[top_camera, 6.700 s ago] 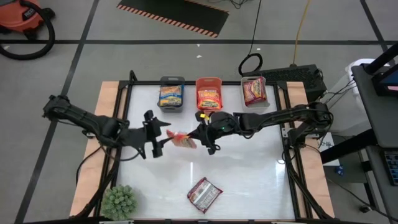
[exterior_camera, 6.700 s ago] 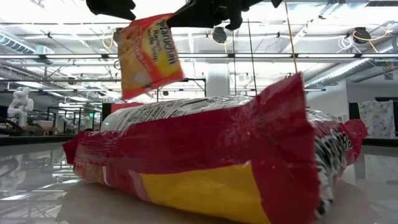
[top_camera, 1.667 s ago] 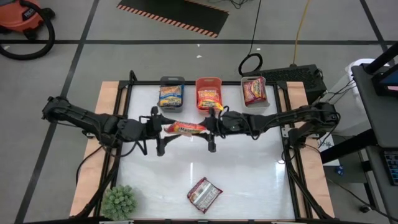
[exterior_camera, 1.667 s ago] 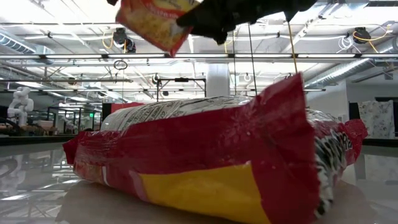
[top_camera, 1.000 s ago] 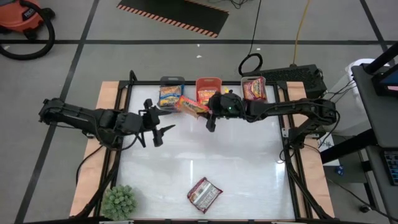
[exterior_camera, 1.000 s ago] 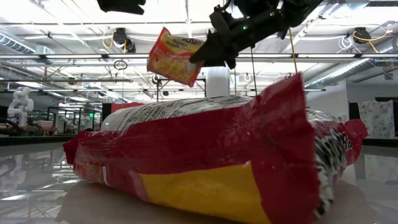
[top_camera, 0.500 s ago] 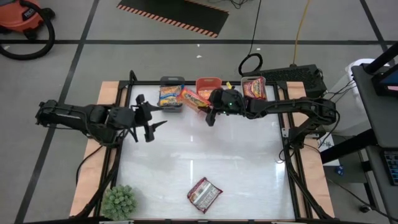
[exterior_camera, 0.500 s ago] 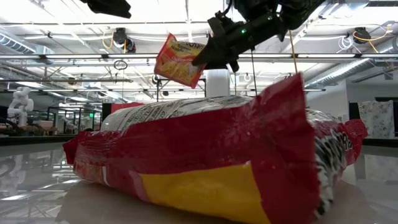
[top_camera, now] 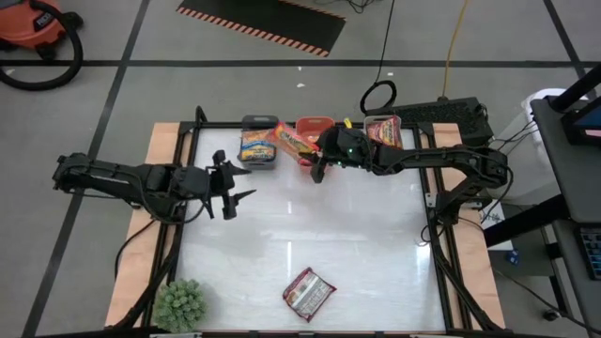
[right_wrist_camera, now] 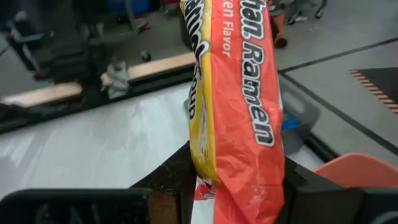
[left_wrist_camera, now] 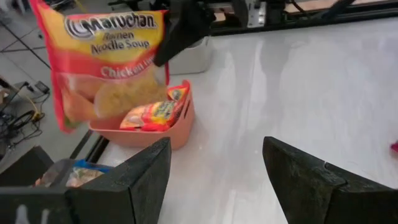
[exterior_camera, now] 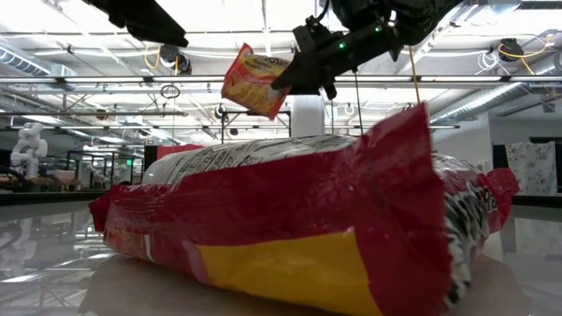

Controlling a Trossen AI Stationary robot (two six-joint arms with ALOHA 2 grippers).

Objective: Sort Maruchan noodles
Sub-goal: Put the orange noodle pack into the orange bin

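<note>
Three bins (top_camera: 258,143) hold sorted packets; the right gripper (top_camera: 315,165) clamps an orange packet (top_camera: 287,138); one red packet (top_camera: 308,292) remains.

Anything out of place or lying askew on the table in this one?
One red noodle packet lies alone and skewed near the table's front edge, far from the three bins. The right gripper holds an orange packet by the orange bin. Nothing spilled.

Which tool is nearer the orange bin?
Right. The right tool holds an orange noodle packet at the orange bin; the left tool sits open, farther left.
</note>
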